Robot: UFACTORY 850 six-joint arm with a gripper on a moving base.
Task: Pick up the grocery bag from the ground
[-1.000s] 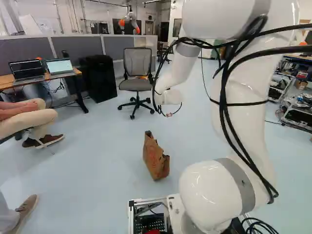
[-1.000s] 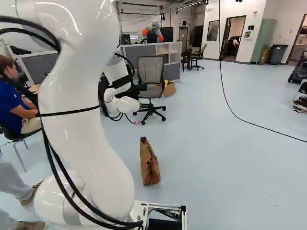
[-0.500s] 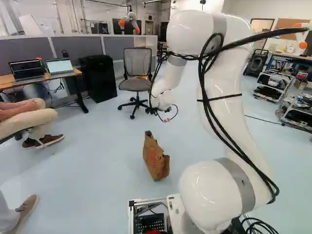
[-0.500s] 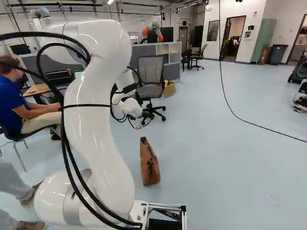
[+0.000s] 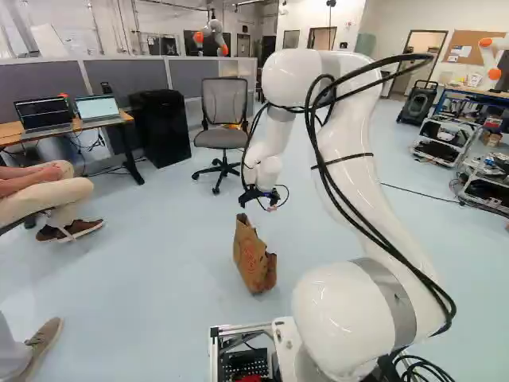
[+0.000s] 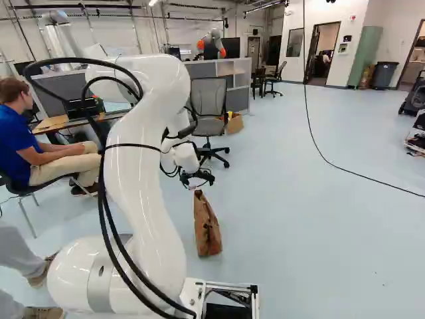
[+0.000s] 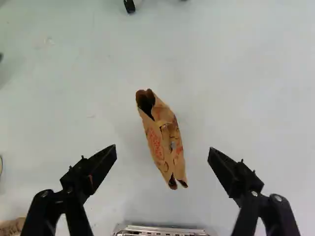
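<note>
1. Here's the grocery bag [image 7: 166, 142], brown paper, upright on the floor [image 7: 246, 98] just ahead of the base [image 5: 238, 328], its narrow mouth gaping at one end, its upper edges creased and uneven.
2. It looks light, though what's inside, if anything, I can't tell; expect thin, crackly walls that fold under a squeeze and tear if yanked. Paper should give the pads decent bite, so slipping looks a smaller worry than ripping or tipping.
3. The place to grab? Midway along the top, both side walls pinched together, well down from that ragged edge. An end hold could let it swing.
4. And above it, the gripper [image 7: 162, 149]: fingers spread wide, nothing between them, one to each side of the bag's long line. That's a promising line-up for a straight descent and a gentle close!
</note>
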